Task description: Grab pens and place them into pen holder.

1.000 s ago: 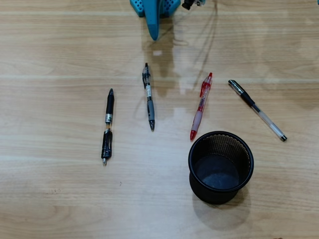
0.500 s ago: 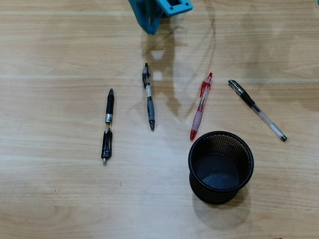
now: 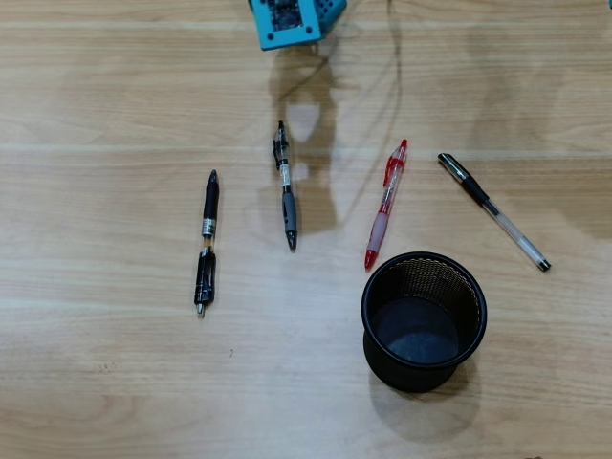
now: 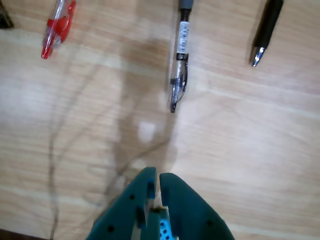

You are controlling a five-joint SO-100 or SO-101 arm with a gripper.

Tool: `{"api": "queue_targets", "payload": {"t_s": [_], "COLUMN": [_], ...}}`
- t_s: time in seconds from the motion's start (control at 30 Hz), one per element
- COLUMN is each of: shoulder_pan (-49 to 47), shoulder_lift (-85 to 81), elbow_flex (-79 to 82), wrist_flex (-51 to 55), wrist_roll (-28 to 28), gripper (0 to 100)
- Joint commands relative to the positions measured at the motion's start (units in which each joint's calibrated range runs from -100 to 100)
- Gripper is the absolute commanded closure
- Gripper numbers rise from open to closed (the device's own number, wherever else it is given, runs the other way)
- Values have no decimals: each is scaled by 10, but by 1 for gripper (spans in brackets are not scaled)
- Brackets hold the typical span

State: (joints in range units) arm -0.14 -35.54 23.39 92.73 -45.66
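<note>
Wrist view, nearest the camera: the teal claw (image 4: 159,176) enters from the bottom edge, its two fingers drawn almost together with only a thin slit between the tips, gripping nothing and raised above the bare wooden table (image 4: 240,150). Beyond the tips lies the grey-grip pen (image 4: 179,75), clip end toward the claw. Farther off, the clip end of the red pen (image 4: 56,27) shows at upper left and the tip of the black pen (image 4: 265,30) at upper right.

Overhead view: part of the teal arm (image 3: 290,21) shows at the top edge. Four pens lie apart on the table (image 3: 115,96): the black pen (image 3: 206,244) at left, the grey-grip pen (image 3: 286,186) right of it, the red pen (image 3: 385,204) right of centre, and a black-capped clear pen (image 3: 492,210) lying slantwise at far right. The black mesh pen holder (image 3: 424,320) stands upright just below the red pen's tip; no pen is seen inside it.
</note>
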Motion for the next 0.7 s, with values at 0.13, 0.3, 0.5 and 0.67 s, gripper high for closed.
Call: {"api": "queue_targets", "payload": {"t_s": [0.13,0.3,0.5,0.67], "shoulder_pan": [20,45,73,122], "shoulder_lift": [247,396,538,621], "elbow_flex": [-146,-286,-447,-551], "wrist_flex": [-139,-144,-143,-80], "wrist_roll": [1,2,2,2], "gripper": [98,98,98,95]}}
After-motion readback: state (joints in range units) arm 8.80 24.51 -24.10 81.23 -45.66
